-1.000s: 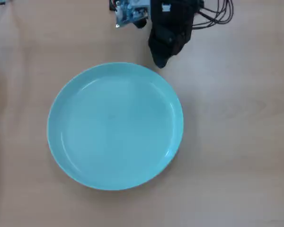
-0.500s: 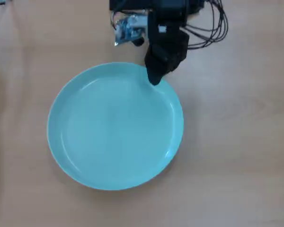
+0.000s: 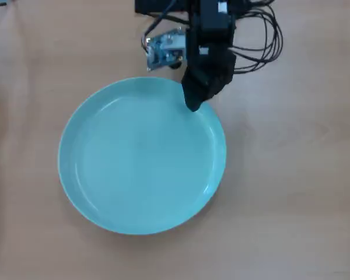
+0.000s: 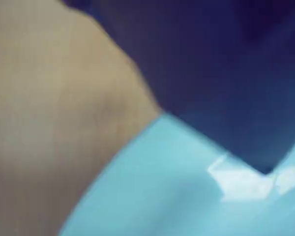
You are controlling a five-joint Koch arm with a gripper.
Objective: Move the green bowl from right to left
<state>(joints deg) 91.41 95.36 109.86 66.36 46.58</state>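
The green bowl [image 3: 140, 157] is a wide, shallow, pale turquoise dish lying flat on the brown table, a little left of centre in the overhead view. My black gripper [image 3: 193, 105] reaches down from the top and its tip sits on the bowl's upper right rim. In the wrist view the bowl [image 4: 162, 196] fills the lower right, blurred. One dark jaw of the gripper [image 4: 264, 167] lies over the rim with its tip inside the dish. The second jaw does not show in either view, so I cannot tell whether the rim is pinched.
A small circuit board [image 3: 165, 48] is mounted on the left side of the arm, just beyond the bowl's far edge. Black cables [image 3: 262, 41] loop to the right of the arm's base. Bare brown tabletop [image 3: 303, 192] surrounds the bowl.
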